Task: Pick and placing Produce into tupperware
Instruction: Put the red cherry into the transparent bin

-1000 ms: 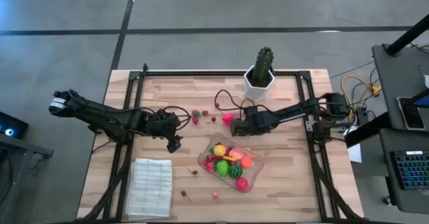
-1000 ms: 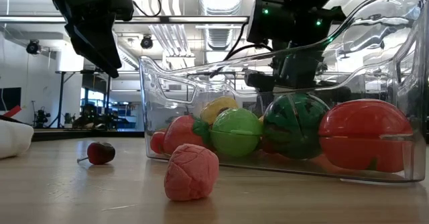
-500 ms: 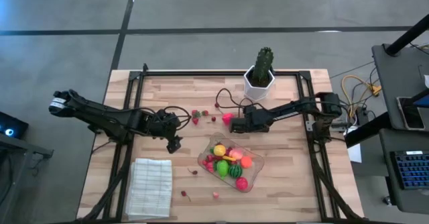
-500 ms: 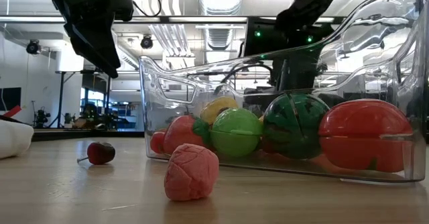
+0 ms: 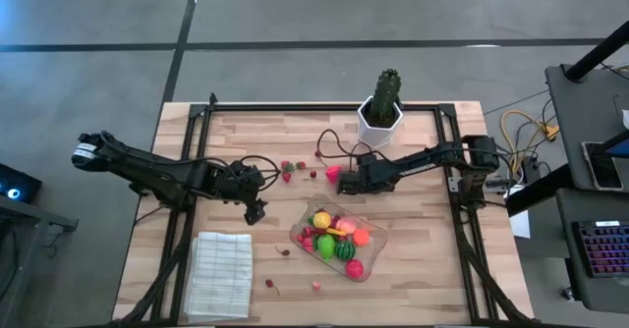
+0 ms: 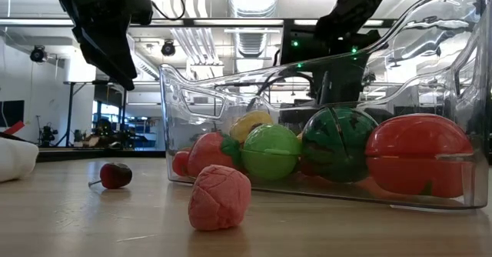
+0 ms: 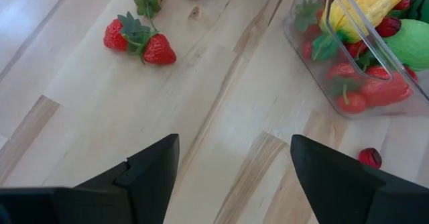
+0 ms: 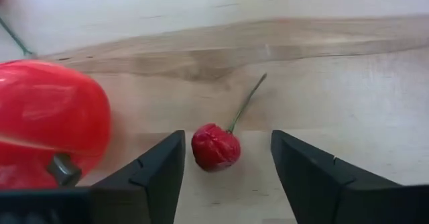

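Note:
The clear tupperware [image 5: 366, 252] lies on the table right of the middle and holds several toy fruits, among them a green ball [image 6: 270, 151], a striped melon [image 6: 338, 143] and a red fruit [image 6: 419, 155]. My right gripper [image 5: 343, 180] is open, low over the table just beyond the tupperware. Its fingers stand on either side of a small red cherry [image 8: 215, 147] without touching it, and a larger red fruit [image 8: 47, 117] lies beside it. My left gripper [image 5: 255, 210] is open and empty, hanging left of the tupperware. Three strawberries [image 7: 142, 41] lie beyond it.
A cactus in a white pot [image 5: 380, 112] stands at the far edge. A white ribbed cloth [image 5: 221, 272] lies at the near left. Loose pieces lie near the front: a cherry [image 6: 115, 175], a pink fruit [image 6: 219, 198] and another small red piece [image 5: 269, 285].
My right gripper has gone a little toward the table's far left, toward the loose cherry and the red fruit beyond the tupperware. My left gripper has kept still.

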Action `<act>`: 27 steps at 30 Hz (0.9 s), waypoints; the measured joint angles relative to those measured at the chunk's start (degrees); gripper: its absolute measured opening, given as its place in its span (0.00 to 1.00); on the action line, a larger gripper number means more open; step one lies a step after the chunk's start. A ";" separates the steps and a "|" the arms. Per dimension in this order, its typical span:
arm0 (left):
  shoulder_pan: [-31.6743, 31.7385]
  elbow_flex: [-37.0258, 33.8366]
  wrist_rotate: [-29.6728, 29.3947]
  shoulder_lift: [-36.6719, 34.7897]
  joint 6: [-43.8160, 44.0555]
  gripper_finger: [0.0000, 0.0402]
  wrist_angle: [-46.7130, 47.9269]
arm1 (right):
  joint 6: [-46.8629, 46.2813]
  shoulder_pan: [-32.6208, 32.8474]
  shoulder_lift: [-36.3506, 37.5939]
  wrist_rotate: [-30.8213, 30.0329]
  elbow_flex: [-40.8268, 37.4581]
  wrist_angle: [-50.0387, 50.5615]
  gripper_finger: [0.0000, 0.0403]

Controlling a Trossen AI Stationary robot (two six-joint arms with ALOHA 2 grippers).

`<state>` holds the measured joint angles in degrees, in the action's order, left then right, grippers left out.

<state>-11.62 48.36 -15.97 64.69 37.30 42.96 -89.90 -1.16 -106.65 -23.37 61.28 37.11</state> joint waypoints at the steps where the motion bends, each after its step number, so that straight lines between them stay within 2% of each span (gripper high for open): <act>1: 0.00 0.00 0.00 0.00 -0.01 0.68 0.00 | 0.12 -0.01 0.00 0.31 0.00 0.01 0.52; 17: 0.00 -0.02 -0.07 0.00 -0.15 0.68 -0.02 | 0.73 0.01 -0.02 -0.09 0.00 -0.16 0.30; 27: 0.00 -0.15 -0.07 0.00 -0.13 0.68 -0.04 | 2.30 0.26 0.02 -0.36 1.29 -0.03 0.23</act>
<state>-11.62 48.21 -16.03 64.69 37.17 42.92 -87.60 -0.89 -106.63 -23.73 62.57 37.08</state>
